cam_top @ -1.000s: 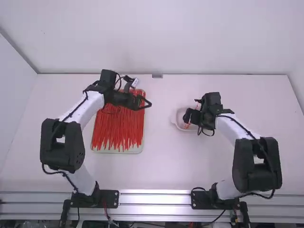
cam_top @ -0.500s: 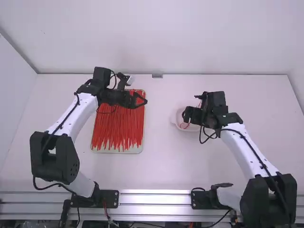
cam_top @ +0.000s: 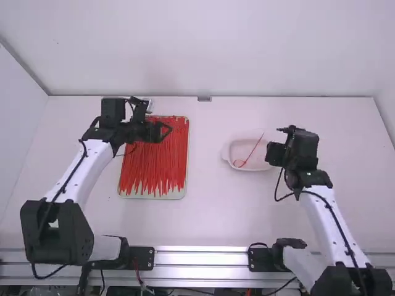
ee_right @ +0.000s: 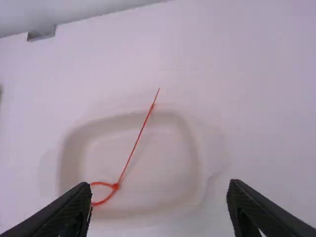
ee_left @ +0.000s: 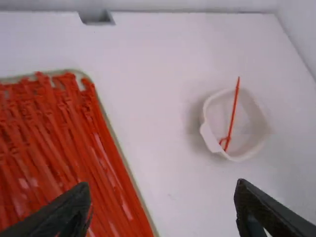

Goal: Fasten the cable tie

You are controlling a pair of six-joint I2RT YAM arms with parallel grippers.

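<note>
From above, the left hand (cam_top: 162,130) hangs over the far end of the tray (cam_top: 152,196), its fingers spread with nothing between them, above the red spare ties (cam_top: 154,163) that lie side by side along the tray. To the right, apart from the tray on the white desk (cam_top: 203,209), stands a white dish (cam_top: 228,148). The tie (cam_top: 250,150) lies in it slantwise, closed into a small loop at the near left corner, with its tail running up over the far rim. The right hand (cam_top: 270,153) is just beside the dish's right end, clear of the tie; whether its fingers are apart cannot be told from here. In the left wrist view, the left hand (ee_left: 161,197) shows both fingers set wide apart and empty, with the spare ties (ee_left: 44,148) under one of them and the dish (ee_left: 205,131) farther off, the tie (ee_left: 231,118) resting inside it. In the right wrist view, the right hand (ee_right: 159,197) is likewise spread wide and holds nothing. It looks onto the dish (ee_right: 207,143), where the tie (ee_right: 136,143) lies with its loop against the rim nearer the fingers and its tail tip out past the opposite rim.
</note>
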